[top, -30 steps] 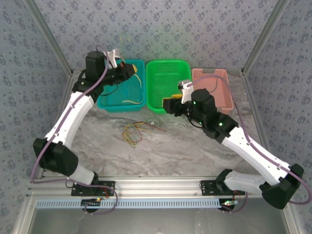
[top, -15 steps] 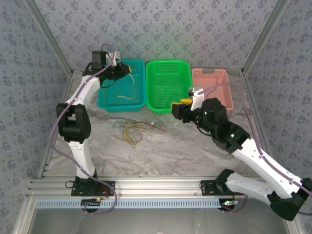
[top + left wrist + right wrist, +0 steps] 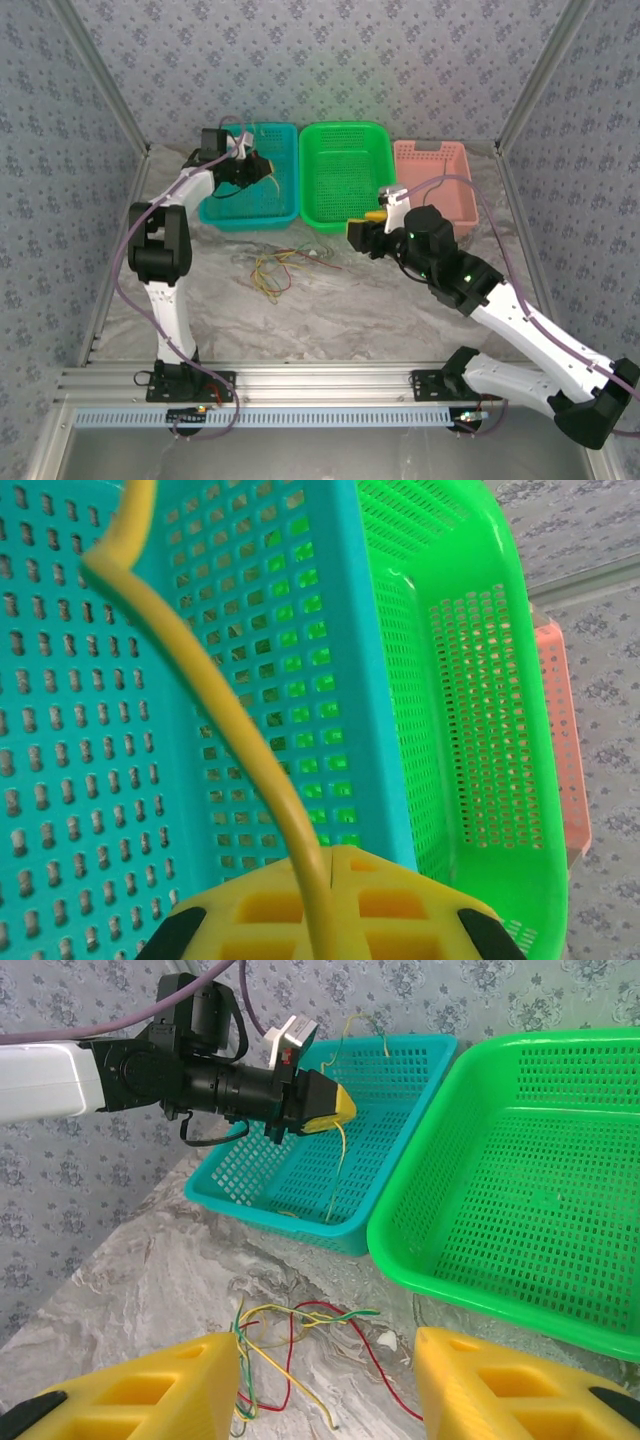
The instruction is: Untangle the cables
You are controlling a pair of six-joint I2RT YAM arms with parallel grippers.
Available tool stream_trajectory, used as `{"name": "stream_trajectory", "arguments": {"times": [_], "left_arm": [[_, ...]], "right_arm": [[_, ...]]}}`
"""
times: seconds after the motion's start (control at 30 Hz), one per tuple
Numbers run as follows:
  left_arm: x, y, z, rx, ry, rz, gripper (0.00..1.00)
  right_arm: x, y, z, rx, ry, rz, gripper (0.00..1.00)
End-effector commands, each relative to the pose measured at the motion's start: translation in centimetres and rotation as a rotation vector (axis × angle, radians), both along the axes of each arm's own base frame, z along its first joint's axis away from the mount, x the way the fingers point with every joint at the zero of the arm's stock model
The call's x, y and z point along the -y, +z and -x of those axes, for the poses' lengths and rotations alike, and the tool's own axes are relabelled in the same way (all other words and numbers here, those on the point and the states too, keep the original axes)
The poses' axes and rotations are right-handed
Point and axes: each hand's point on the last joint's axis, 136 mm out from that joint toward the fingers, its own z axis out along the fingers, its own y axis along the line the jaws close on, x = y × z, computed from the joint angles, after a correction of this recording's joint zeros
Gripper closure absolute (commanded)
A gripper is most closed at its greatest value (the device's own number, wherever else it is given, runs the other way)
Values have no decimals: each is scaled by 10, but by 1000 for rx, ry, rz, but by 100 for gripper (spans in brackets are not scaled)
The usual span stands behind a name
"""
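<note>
Left gripper (image 3: 340, 1108) clamped on a yellow cable (image 3: 215, 695) above the teal basket (image 3: 213, 214).
Its jaws are closed partway along the cable, and the cable hangs down in a loose curve into the teal basket. The right gripper (image 3: 325, 1380) hovers with jaws parted and nothing between them, to the near right of the teal basket. The tangle of cables (image 3: 272, 268), yellow, green and red, lies on the marble table (image 3: 330, 310) just in front of the teal basket's near wall.
</note>
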Motion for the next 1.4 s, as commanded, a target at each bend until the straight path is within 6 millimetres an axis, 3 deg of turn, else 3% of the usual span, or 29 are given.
{"name": "stream_trajectory", "arguments": {"times": [0.0, 0.23, 0.43, 0.73, 1.0, 1.1, 1.17, 1.2, 1.37], "left_arm": [[4, 21, 4, 36, -27, 34, 100], [1, 24, 11, 35, -13, 37, 100], [0, 37, 17, 77, -5, 46, 100], [-5, -1, 14, -56, 38, 54, 100], [-13, -23, 11, -130, 93, 69, 100], [-15, -25, 11, -149, 103, 82, 88], [-15, -20, 12, -152, 107, 79, 69], [-16, -15, 13, -149, 111, 80, 56], [-26, 30, 21, -85, 166, 49, 26]], "right_arm": [[-2, 6, 2, 16, 2, -22, 48], [-3, 2, 2, 11, 2, -14, 49], [-5, 1, 2, 9, 4, -11, 48], [-5, 2, 2, 14, 3, -7, 48], [-6, -2, 0, 8, 1, 3, 48], [-6, -2, -1, 9, 1, 2, 48], [-7, -2, -1, 8, 2, 2, 48], [-6, -2, -1, 9, 0, 3, 48], [-8, 0, -2, 12, 4, 4, 48]]}}
